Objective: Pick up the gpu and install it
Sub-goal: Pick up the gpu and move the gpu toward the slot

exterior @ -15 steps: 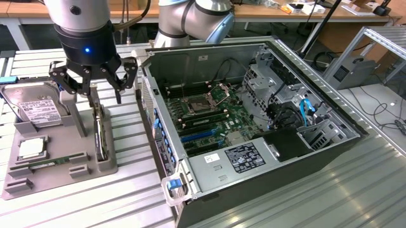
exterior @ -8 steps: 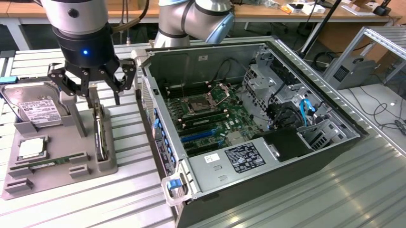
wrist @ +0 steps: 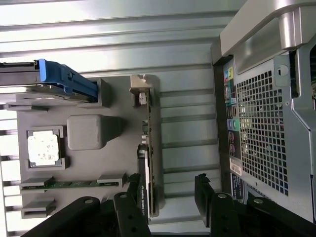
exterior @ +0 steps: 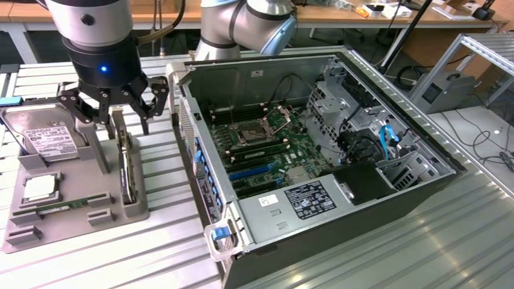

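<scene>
The gpu [exterior: 124, 158] stands on its edge in a slot of the grey parts tray [exterior: 120, 211], at the exterior view's left. It shows as a thin dark card with a silver end bracket. My gripper [exterior: 115, 117] hangs open right above the card's top edge, black fingers spread to either side. In the wrist view the gpu [wrist: 146, 168] runs between my open gripper's [wrist: 168, 191] fingers, close to one fingertip [wrist: 133, 190] and apart from the other. Nothing is held.
The open computer case [exterior: 321, 150] lies beside the tray, motherboard [exterior: 265, 150] with blue slots exposed. On the tray are a silver hard drive [exterior: 44, 135], a processor chip [exterior: 38, 188] and a memory stick [exterior: 68, 205]. The case's rear grille [wrist: 266, 128] stands near my fingers.
</scene>
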`<state>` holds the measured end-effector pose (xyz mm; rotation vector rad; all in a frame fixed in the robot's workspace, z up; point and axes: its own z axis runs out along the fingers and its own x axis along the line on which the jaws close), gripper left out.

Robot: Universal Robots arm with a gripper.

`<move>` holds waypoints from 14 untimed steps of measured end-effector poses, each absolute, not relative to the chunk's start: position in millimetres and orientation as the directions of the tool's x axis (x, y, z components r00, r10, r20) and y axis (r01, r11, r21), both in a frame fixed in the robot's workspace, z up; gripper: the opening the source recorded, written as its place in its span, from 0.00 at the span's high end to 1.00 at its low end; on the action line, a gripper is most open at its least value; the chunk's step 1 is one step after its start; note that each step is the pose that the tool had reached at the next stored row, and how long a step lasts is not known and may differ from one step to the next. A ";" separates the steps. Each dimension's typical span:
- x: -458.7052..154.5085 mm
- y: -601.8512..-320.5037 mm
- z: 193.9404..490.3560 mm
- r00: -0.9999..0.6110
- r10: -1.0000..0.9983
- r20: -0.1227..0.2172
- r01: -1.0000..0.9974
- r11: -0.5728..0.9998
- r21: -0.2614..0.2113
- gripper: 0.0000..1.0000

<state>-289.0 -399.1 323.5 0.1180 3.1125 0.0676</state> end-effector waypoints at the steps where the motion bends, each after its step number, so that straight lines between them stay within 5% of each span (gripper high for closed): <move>1: -289.8 -399.1 323.1 -0.997 0.076 -0.025 0.075 0.996 0.044 0.44; 14: -295.7 -399.1 312.4 -0.997 0.076 -0.024 0.075 0.996 0.044 0.44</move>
